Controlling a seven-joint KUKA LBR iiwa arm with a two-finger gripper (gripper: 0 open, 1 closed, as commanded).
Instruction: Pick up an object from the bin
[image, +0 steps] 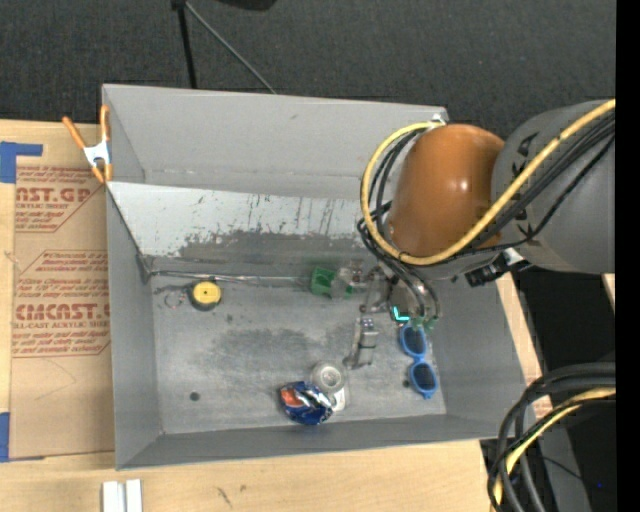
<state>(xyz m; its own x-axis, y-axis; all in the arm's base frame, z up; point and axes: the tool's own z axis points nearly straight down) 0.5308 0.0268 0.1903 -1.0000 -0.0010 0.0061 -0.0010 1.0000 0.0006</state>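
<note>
Looking down, we see a grey metal bin (128, 340) standing on a pale wooden surface (300, 485), with dark floor (400, 50) behind its far wall. Its bottom is scuffed and mottled, and the back wall carries a band of scratches and dark streaks just above the floor. The arm comes in from the right under a rounded orange cover (445, 190), with yellow cables (372, 180) looped around it. The claw (363, 340) hangs low over the right half of the bin's floor; we cannot tell whether it is open or closed, nor whether it touches the floor. Just to its right lies a pair of blue sunglasses (418, 362), stretched from near the claw toward the front wall. Behind the claw and a little to the left, against the back wall, sits a small green object (323, 281). Toward the front, below and left of the claw, a small pale round cap (327, 377) rests touching a crumpled packet (305, 403) in blue, white and red; its printing is too small for us to read. Well apart from all these, at the left near the back wall, lies a yellow disc (205, 294).
</note>
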